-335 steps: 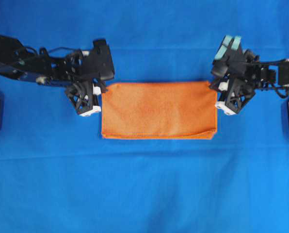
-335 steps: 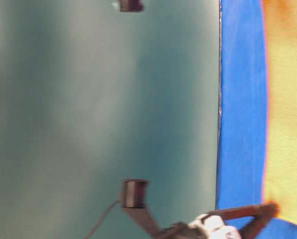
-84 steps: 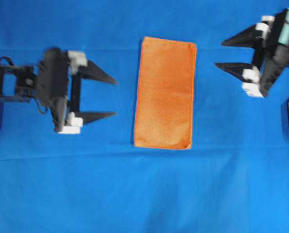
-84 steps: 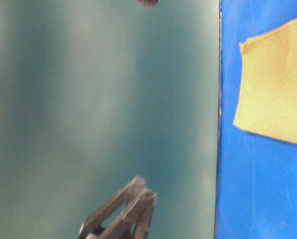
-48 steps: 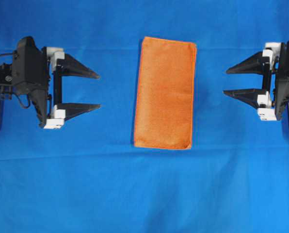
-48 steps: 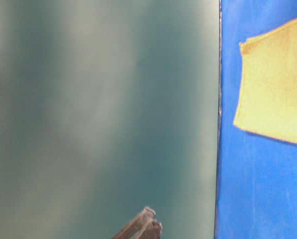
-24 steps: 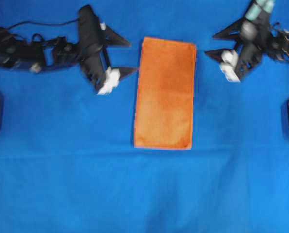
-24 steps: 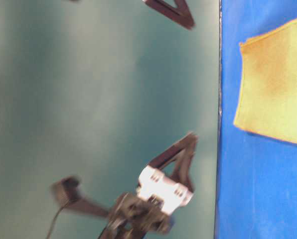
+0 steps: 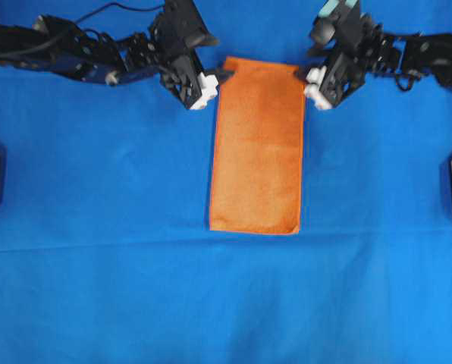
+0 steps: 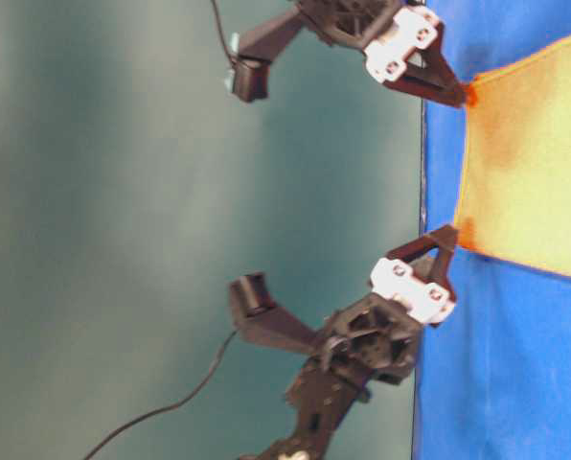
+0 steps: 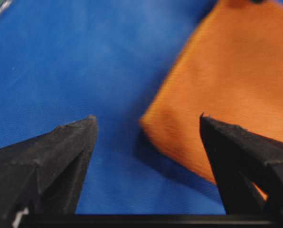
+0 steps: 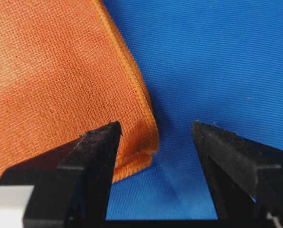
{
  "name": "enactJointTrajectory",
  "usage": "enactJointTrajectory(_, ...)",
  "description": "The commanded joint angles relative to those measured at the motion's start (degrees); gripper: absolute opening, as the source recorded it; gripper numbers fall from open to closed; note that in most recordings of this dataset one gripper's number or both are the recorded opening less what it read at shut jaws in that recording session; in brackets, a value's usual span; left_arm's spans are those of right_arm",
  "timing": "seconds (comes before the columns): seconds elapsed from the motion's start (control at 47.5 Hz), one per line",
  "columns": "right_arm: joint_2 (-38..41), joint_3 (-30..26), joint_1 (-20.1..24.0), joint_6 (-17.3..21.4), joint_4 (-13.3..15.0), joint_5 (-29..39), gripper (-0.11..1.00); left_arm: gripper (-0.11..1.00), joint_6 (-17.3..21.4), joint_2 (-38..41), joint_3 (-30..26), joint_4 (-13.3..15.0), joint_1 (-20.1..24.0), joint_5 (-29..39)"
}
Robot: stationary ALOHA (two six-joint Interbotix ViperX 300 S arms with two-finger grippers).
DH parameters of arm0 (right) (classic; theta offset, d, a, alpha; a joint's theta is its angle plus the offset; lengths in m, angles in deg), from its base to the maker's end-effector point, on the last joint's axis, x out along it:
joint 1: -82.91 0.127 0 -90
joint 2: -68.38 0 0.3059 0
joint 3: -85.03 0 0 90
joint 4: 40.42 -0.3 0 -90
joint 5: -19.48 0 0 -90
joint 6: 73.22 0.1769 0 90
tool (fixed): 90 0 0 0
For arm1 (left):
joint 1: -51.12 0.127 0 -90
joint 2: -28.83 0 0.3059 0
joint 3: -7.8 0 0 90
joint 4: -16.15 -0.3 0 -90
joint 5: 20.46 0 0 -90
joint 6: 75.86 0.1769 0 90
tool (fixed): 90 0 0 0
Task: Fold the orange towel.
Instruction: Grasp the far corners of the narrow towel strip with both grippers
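— Since the orange towel point(image 9: 257, 144) lies folded on the blue cloth point(image 9: 226, 303), long axis running top to bottom in the overhead view, which end matters?

— The far end. The left gripper point(image 9: 209, 79) and right gripper point(image 9: 308, 77) each straddle a far corner, jaws spread, holding nothing.

— Which is nearer?

— Neither, I'd judge; they look evenly placed to pinch together.

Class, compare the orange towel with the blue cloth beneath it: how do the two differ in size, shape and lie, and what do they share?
Size: the orange towel is small; the blue cloth fills nearly the whole overhead view.
Shape: the towel shows as a narrow rectangle with all four edges in view; the cloth's edges run out of view.
Lie: the towel rests on the cloth.
Shared: both are plain-coloured fabric lying flat.
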State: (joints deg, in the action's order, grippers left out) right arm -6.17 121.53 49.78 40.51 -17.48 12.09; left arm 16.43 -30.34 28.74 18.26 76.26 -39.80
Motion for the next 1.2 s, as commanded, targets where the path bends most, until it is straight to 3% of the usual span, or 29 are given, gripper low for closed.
enactJointTrajectory(0.0,0.6,-1.4,-0.4,0.0,0.1,-0.9,0.64,0.81,0.0,0.4,-1.7,0.0,0.7,-1.2)
enactJointTrajectory(0.189,2.5,-1.4,-1.7,0.0,0.1,-1.1,0.61,0.76,0.0,2.7,-3.4,-0.1,1.0,-1.2)
enactJointTrajectory(0.273,2.9,-1.5,-1.7,-0.3,0.2,-1.1,0.55,0.65,0.4,3.2,-3.6,-0.1,0.7,-0.8)
enactJointTrajectory(0.379,3.1,-1.5,-1.7,-0.4,0.7,-1.2,0.38,0.41,1.0,3.3,-3.2,-0.3,0.2,-0.7)
enactJointTrajectory(0.505,3.1,-1.5,-1.7,-0.4,1.4,-1.3,0.05,0.11,1.7,3.3,-3.1,-0.4,-0.5,-0.8)
enactJointTrajectory(0.547,3.1,-1.5,-1.7,-0.4,1.3,-1.5,0.04,0.03,2.4,3.3,-3.2,-0.4,-0.8,-0.7)
enactJointTrajectory(0.925,2.5,-1.5,-1.6,0.4,1.1,-2.2,0.04,0.02,4.3,1.6,-3.0,-0.5,-0.2,-0.2)
enactJointTrajectory(1.178,-3.5,-0.4,-1.3,0.6,1.1,0.7,0.04,0.02,5.7,-3.7,-2.3,-0.5,-0.5,2.3)
